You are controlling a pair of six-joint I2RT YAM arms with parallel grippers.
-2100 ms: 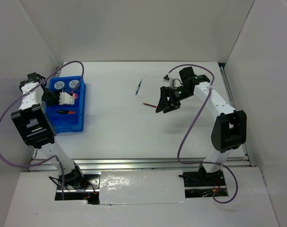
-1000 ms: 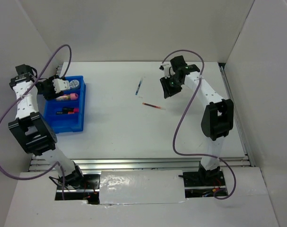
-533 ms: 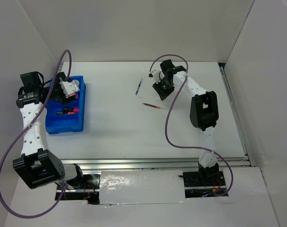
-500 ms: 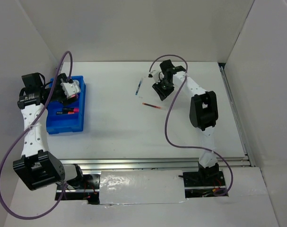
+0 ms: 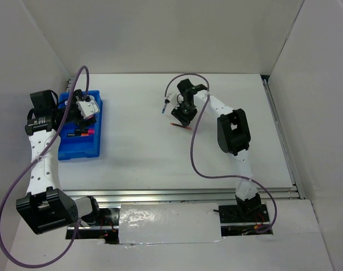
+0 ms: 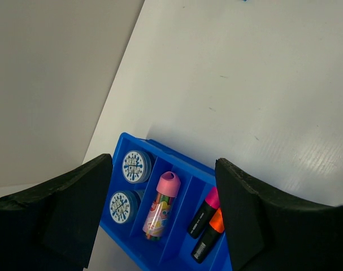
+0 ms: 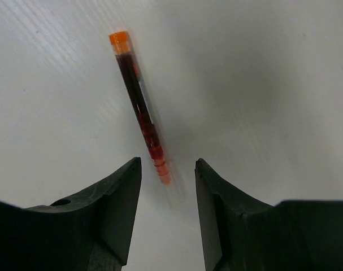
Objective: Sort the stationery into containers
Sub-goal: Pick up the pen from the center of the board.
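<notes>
Red pen [image 7: 138, 101] lies mid-bench toward the far edge, long axis roughly square to the closing line of the right gripper [image 7: 168, 166]. Only its near tip sits between the spread jaws. Left gripper [image 6: 163, 169], jaws also spread, hangs over the blue tray [image 6: 160, 149] by the left edge, well apart.

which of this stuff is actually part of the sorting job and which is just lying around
Part of the job:
blue tray
tape rolls, pink marker and highlighters, all in the tray
red pen and blue pen, out on the table

Not part of it:
purple cables
white walls
</notes>
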